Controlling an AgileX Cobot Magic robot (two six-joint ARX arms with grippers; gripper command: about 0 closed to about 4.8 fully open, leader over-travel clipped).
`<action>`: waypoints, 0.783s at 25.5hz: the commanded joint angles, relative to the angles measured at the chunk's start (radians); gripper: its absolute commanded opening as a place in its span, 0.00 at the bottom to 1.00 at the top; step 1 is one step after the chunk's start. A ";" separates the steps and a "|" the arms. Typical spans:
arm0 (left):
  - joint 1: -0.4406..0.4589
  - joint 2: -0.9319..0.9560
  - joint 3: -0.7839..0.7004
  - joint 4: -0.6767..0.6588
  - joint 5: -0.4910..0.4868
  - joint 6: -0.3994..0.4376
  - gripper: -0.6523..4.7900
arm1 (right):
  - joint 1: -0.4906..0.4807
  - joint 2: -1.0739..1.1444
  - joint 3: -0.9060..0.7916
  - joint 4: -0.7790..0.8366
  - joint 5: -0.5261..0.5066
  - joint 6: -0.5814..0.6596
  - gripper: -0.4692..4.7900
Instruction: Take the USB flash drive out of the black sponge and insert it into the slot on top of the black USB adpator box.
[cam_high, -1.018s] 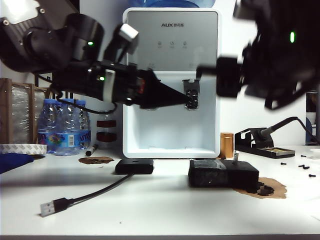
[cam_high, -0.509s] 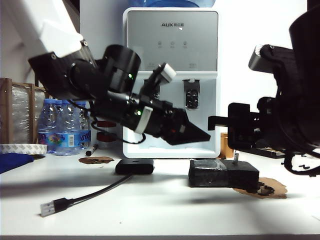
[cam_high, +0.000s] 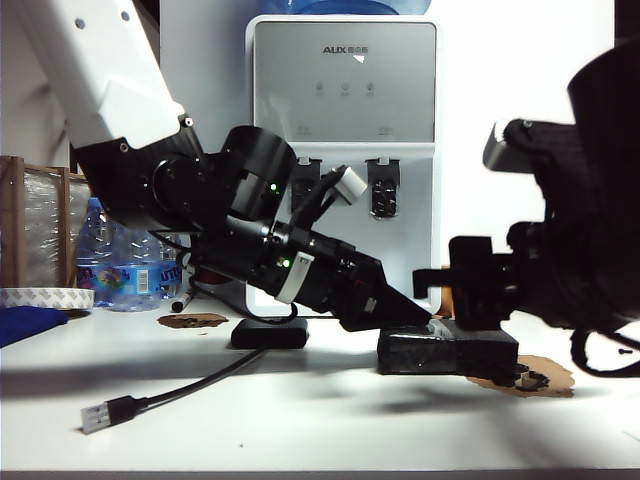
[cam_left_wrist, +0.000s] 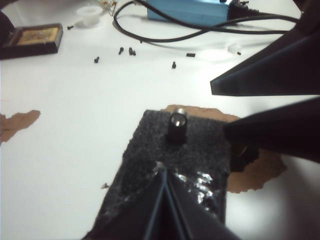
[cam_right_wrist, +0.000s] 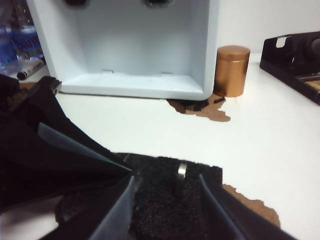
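Watching for: R gripper (cam_right_wrist: 167, 202) shutting off-centre on the USB flash drive (cam_right_wrist: 181, 175). The stick is tiny, so a skewed pinch could tip it in the foam or let it pop out sideways.
Risk 2: black sponge (cam_high: 450, 352) lifting w/ the drive if the foam grips hard. Only the L gripper (cam_left_wrist: 162, 172) tip looks to be pinning it, at one end, so the block could pivot.
Risk 3: the two grippers crowd the same block; a R finger could clip the L tip.
Risk 4 (later): black USB adpator box (cam_high: 268, 333) is light, nothing holds it, and it may slide when the drive is pushed in.
Drive: upright in sponge top, loop end up, not yet pulled. Hidden behind R gripper in ext. view.
Sponge: approx 4 o'clock from centre of ext. view, flat on table.
Box: at 9 o'clock of the sponge, a little apart, cable (cam_high: 190, 385) running off toward 8 o'clock.
L arm pose: reaches in from 10 o'clock, sloping down; jaws together on nothing, tip on the sponge's taped end. Can't tell how hard it presses.
R arm pose: comes in from 3 o'clock, near level, low over sponge; jaws apart, one finger each side of the drive, not touching it.
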 joint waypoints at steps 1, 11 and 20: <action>0.001 0.007 0.005 -0.013 0.000 0.011 0.11 | 0.002 0.054 0.066 0.016 0.005 -0.003 0.50; 0.001 0.007 0.005 -0.051 0.000 0.013 0.11 | 0.002 0.105 0.132 0.014 0.159 0.072 0.49; 0.001 0.007 0.005 -0.051 0.000 0.013 0.11 | 0.002 0.106 0.131 -0.010 0.178 0.072 0.49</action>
